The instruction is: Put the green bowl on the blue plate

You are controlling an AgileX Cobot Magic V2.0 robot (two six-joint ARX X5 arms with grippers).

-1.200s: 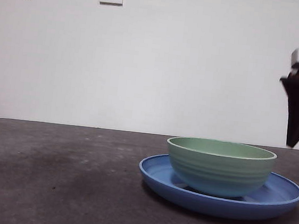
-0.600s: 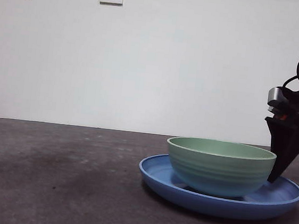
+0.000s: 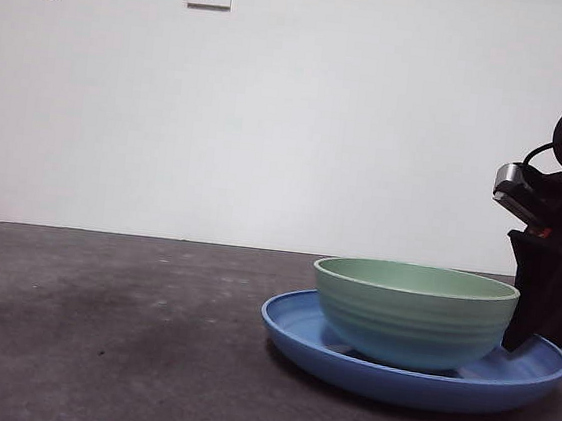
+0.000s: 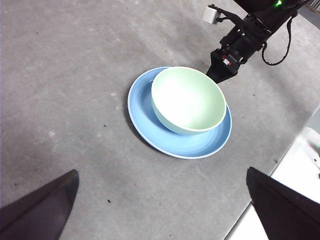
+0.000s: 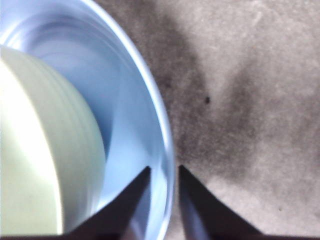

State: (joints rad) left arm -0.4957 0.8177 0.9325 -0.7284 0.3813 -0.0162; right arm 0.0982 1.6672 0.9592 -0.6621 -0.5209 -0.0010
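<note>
Front view shows the bowl (image 3: 413, 314) sitting in the plate (image 3: 294, 325), upright. My right gripper (image 5: 164, 172) is low at the plate's rim, jaws nearly together with the rim between their tips, not yet clamped. My left gripper (image 4: 160, 200) waits high, jaws wide apart. Both dishes look stiff, glossy and likely slippery; I'd pinch a rim squarely. The bowl hides the plate's centre; my right arm is cut off at the frame edge.
</note>
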